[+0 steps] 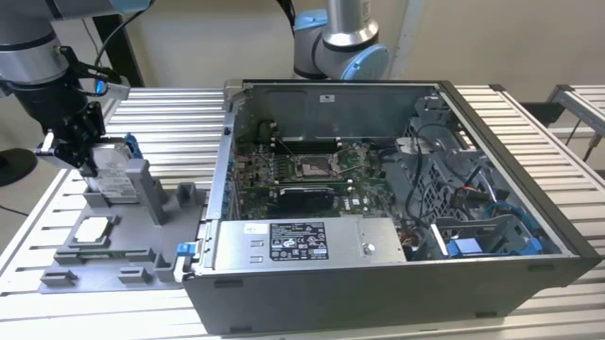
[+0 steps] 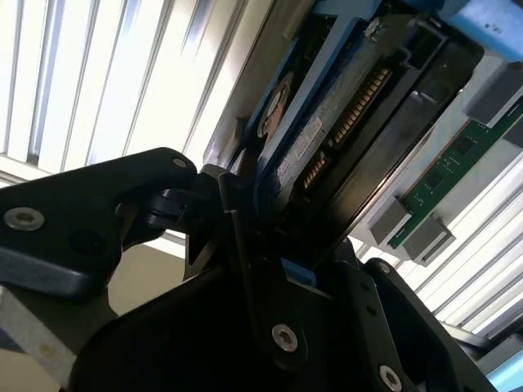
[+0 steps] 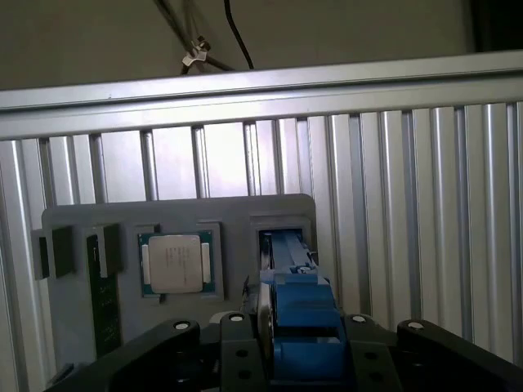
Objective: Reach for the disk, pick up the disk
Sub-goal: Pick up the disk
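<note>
The disk (image 1: 113, 173) stands on edge in a slot of the grey fixture (image 1: 132, 248) at the exterior view's left; its silver face carries a white label and a blue bracket frames it. My gripper (image 1: 85, 152) comes down on its upper end, with the fingers closed against both flat sides. In the second wrist view the disk (image 2: 327, 139) shows its connector edge and blue frame, clamped between the black fingers (image 2: 245, 245). The first wrist view shows the blue bracket (image 3: 286, 245) rising out of the slot into my gripper (image 3: 301, 322).
A small white square chip (image 1: 92, 228) (image 3: 173, 263) lies in the fixture beside the slot, with a green memory stick (image 2: 445, 175) nearby. An open computer case (image 1: 378, 212) stands on the exterior view's right of the fixture on the slatted metal table (image 1: 161, 120). Behind it is a second arm's base (image 1: 341, 42).
</note>
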{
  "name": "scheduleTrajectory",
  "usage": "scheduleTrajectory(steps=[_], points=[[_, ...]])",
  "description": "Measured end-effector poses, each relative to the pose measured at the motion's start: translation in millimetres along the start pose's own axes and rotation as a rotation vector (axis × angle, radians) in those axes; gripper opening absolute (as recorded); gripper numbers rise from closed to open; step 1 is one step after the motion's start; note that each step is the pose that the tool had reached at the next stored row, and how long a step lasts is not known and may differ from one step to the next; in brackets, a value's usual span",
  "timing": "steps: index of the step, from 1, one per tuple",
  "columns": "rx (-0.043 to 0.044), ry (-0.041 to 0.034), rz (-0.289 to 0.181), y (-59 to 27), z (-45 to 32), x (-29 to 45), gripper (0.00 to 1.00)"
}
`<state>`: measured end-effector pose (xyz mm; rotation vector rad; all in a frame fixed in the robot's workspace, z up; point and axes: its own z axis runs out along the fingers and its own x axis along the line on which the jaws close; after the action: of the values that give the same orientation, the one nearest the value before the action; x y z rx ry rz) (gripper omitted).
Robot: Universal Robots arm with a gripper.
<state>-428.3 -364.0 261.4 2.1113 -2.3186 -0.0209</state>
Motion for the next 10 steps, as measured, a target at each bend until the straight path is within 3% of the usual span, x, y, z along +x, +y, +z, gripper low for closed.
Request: scheduleTrajectory(steps=[4, 10], points=[[0.0007, -0.0005, 0.000, -0.1, -1.6, -0.1, 0.00], [0.0001, 0.0000, 0.000, 0.1, -11.6, -0.1, 0.00]])
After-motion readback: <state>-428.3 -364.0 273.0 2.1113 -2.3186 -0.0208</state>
